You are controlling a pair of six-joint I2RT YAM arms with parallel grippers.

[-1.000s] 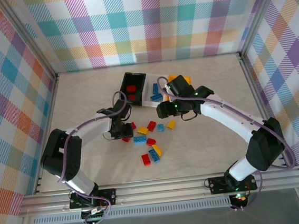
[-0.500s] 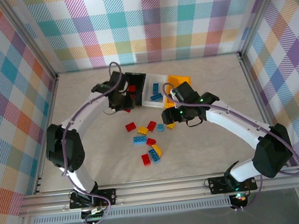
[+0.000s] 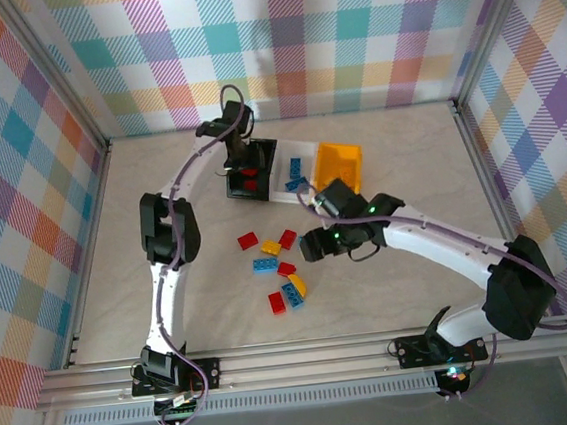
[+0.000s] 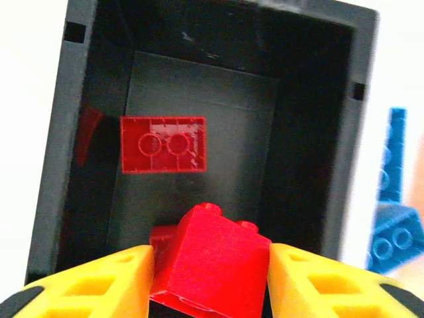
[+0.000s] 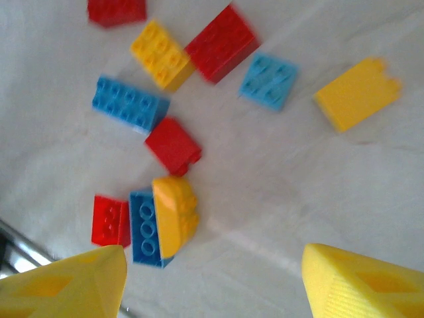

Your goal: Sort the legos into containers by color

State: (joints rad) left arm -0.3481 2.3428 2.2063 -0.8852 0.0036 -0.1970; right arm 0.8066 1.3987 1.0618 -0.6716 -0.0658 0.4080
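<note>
We're at the drop-off for a red one. The left gripper [image 4: 212,281] hangs over the black bin [image 4: 59,165], top centre in the overhead view, with a red brick [image 4: 212,258] sitting tilted between its yellow fingers [image 4: 99,278] and touching both. Honestly, we can't tell if that's a real pinch or a slack hold. The brick is at the bottom middle of the wrist frame, above the bin floor and just below a second red brick [image 4: 163,144] lying flat inside. Next move, we reckon: spread the jaws fully so it falls in, then lift clear of the walls. The right gripper [image 5: 209,265] is spread wide with nothing in it, hovering over the loose legos [image 5: 172,142] mid-table. The yellow brick [image 5: 358,93] at upper right there looks an easy grab.
</note>
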